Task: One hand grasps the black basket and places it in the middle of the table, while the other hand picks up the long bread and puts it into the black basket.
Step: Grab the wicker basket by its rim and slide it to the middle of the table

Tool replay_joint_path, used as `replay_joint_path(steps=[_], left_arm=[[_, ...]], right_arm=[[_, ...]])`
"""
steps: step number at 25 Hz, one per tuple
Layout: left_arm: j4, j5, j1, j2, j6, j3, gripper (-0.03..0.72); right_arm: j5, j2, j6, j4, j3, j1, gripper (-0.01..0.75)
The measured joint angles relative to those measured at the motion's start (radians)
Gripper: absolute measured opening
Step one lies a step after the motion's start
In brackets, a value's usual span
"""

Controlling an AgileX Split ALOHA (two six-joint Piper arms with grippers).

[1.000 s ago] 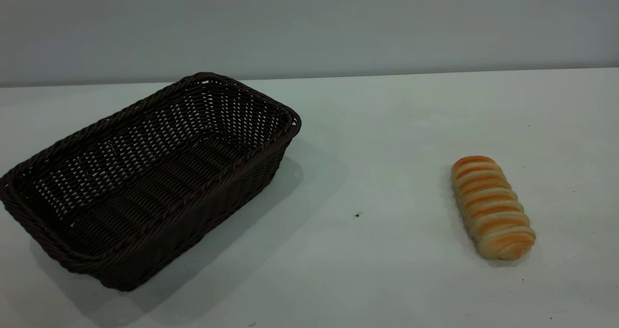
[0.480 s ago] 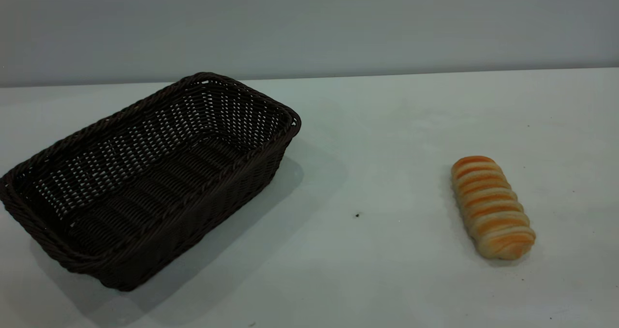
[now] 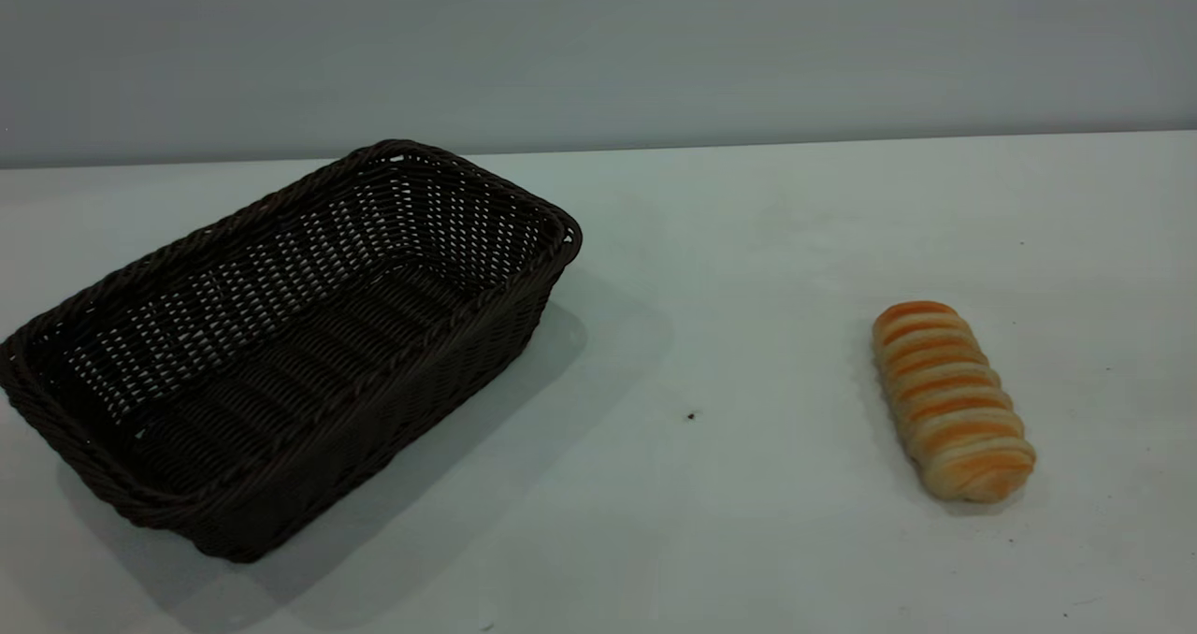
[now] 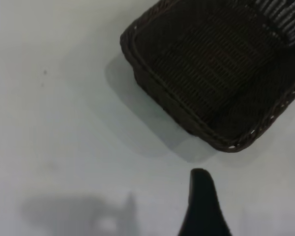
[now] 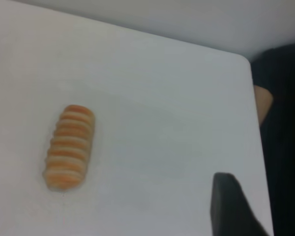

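The black basket (image 3: 281, 344) stands empty on the left part of the white table (image 3: 729, 260), set at an angle. It also shows in the left wrist view (image 4: 216, 73). The long bread (image 3: 949, 400) lies on the table at the right, apart from the basket, and shows in the right wrist view (image 5: 69, 146). No arm shows in the exterior view. My left gripper (image 4: 202, 206) hovers above the table a short way off the basket's near corner. My right gripper (image 5: 228, 204) hovers above the table near its edge, well off the bread.
A small dark speck (image 3: 691, 416) lies on the table between basket and bread. A grey wall (image 3: 598, 45) stands behind the table. The right wrist view shows the table's rounded corner (image 5: 243, 59) with dark space beyond.
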Motion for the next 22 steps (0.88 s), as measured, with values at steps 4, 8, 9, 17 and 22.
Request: replay_joint_path(steps=[4, 8, 9, 17, 22], left_arm=[[0.001, -0.076, 0.0, 0.185, -0.007, 0.0, 0.573], [-0.001, -0.137, 0.0, 0.377, -0.061, 0.0, 0.573], [-0.001, -0.149, 0.0, 0.414, -0.078, 0.0, 0.573], [-0.001, -0.271, 0.0, 0.689, -0.168, 0.0, 0.573], [-0.001, -0.378, 0.0, 0.81, -0.193, -0.001, 0.573]], right_arm=[[-0.057, 0.114, 0.005, 0.038, 0.0, 0.0, 0.345], [-0.081, 0.174, 0.007, 0.106, 0.0, 0.0, 0.355], [-0.082, 0.179, 0.008, 0.12, 0.0, 0.0, 0.356], [-0.087, 0.182, -0.003, 0.244, 0.0, 0.035, 0.356], [-0.083, 0.183, -0.029, 0.265, 0.0, 0.048, 0.356]])
